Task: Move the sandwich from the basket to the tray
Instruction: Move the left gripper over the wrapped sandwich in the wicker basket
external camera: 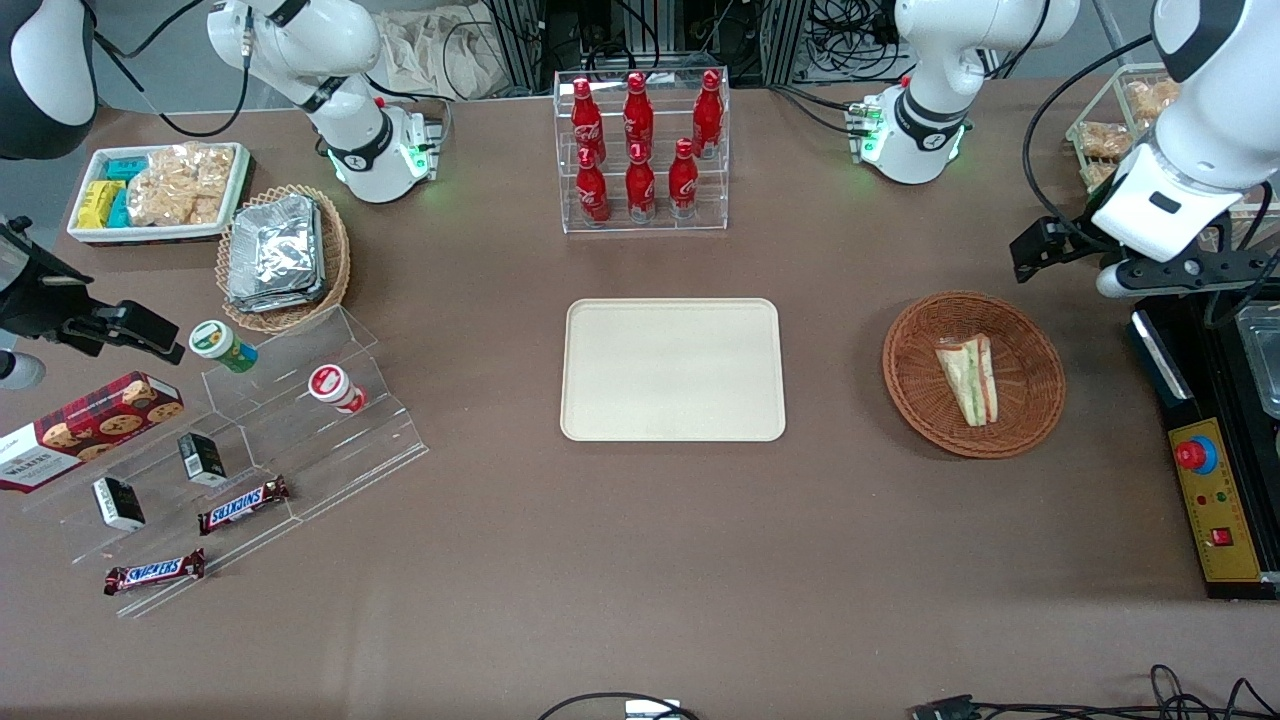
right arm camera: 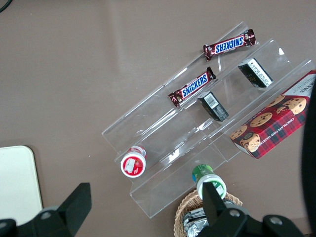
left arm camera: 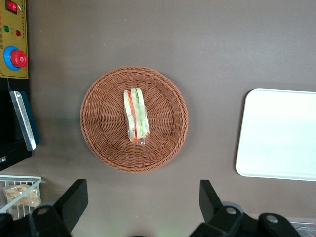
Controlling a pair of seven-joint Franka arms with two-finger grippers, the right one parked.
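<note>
Sandwich [external camera: 969,378] lies inside the reddish-brown wicker basket [external camera: 1030,420], near its middle, resting on the weave; green and red filling stripes show along its length. Basket sits on the brown surface [external camera: 640,560] toward the working arm's end. Cream tray [external camera: 672,369] lies flat at the middle of the surface, well apart from the basket, nothing on it. Left gripper [left arm camera: 140,207] hangs high above the basket, holding nothing; its two dark fingers [left arm camera: 74,200] stand wide apart. Rack of red cola bottles [external camera: 640,140] stands farther from the front camera than the tray.
</note>
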